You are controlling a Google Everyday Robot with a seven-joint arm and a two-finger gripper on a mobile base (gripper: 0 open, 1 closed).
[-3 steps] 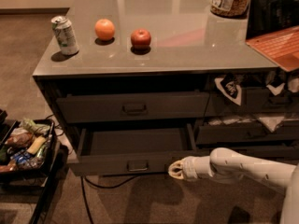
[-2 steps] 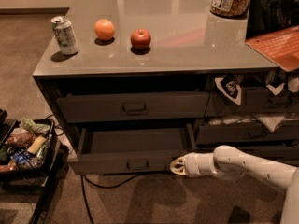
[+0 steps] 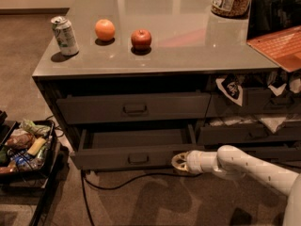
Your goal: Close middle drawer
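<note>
At the right end of the middle drawer [image 3: 136, 158], which stands pulled out beneath the upper drawer [image 3: 134, 108], you have the gripper [image 3: 180, 162] placed to push it shut, and it is closed.

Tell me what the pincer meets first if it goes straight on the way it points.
The pincer, low at the right, points left at the front panel of the middle drawer; likely that first, depth unclear.
</note>
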